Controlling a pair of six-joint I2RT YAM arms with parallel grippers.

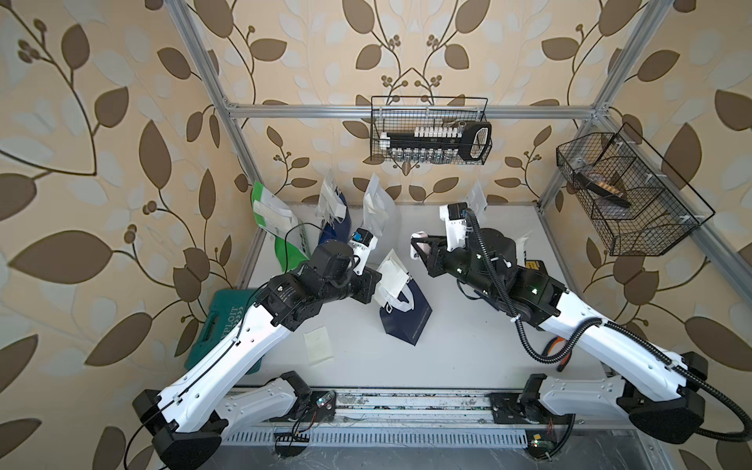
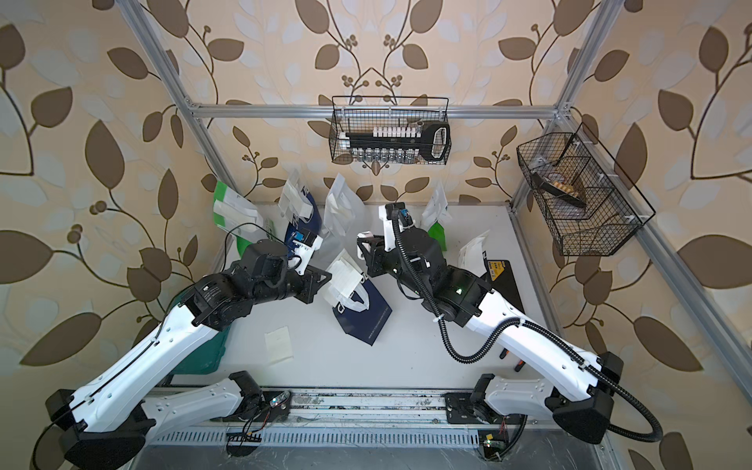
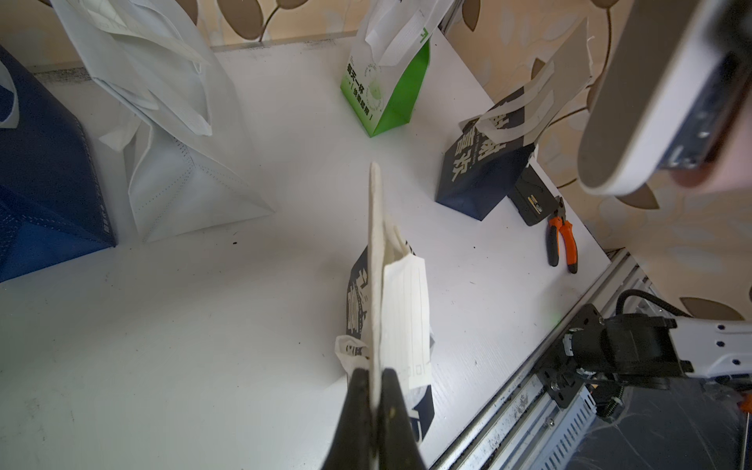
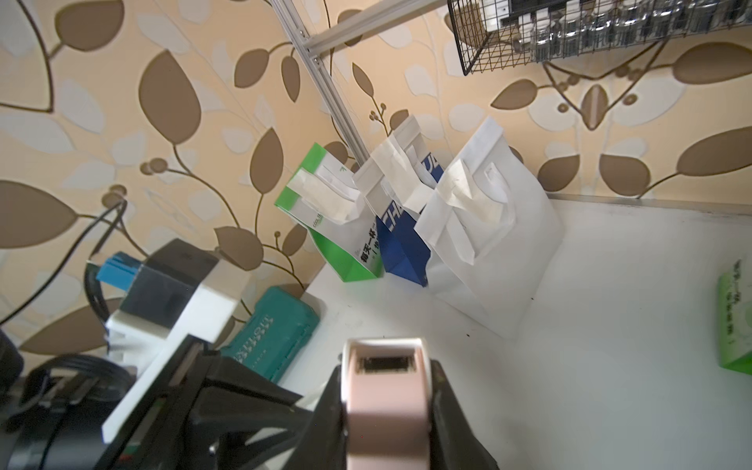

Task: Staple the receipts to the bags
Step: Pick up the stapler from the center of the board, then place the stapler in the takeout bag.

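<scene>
white worktop (image 1: 447,358) inside a metal frame (image 1: 407,110), brown-leaf wallpaper (image 1: 101,162) all around. pinches with the left fingers (image 3: 388,386) the pale top edge of the middle navy bag (image 3: 358,301), closed flat on it, a lined receipt (image 3: 407,317) lying against that same edge just beside the tips. grips with the right fingers (image 4: 329,407) a pink stapler (image 4: 384,423), closed on its two sides, near the middle navy bag but apart from it in both top views. shows one loose receipt (image 1: 318,345) flat on the worktop toward the front, apart from every bag. has along the back a green-and-white bag (image 4: 350,240), a blue bag (image 4: 403,248) and a white bag (image 4: 508,244), each with a pale slip (image 4: 325,199) on its upper part. has at the right side a second green bag (image 3: 382,89) and a right navy bag (image 3: 480,171), orange pliers (image 3: 561,236) near it.
</scene>
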